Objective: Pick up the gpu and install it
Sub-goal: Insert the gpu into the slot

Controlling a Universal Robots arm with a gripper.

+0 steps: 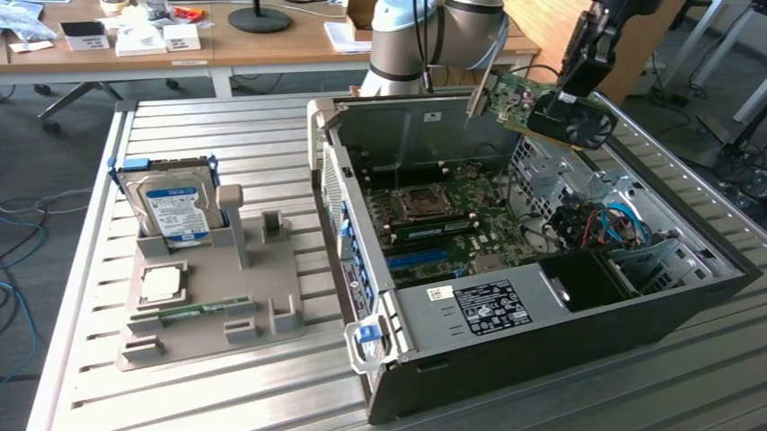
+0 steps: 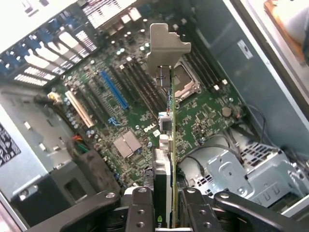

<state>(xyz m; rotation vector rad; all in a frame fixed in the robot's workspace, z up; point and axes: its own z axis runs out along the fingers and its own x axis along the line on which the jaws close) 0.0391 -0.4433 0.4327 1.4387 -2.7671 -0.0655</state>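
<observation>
I saw gripper (image 1: 561, 94) clamped on gpu (image 1: 518, 97), upper right of exterior view, card aloft over open computer case (image 1: 671, 314), not yet seated. In wrist view, card edge-on, long axis running straight out from jaws to silver bracket (image 2: 166, 46) at far end. Motherboard (image 2: 203, 116) lay beneath, blue slot (image 2: 113, 89) off card's line. Case held board, cables (image 1: 612, 224). Grey holder (image 1: 228, 314), left of frame, held hard drive (image 1: 174, 211), RAM stick (image 1: 204, 310).
</observation>
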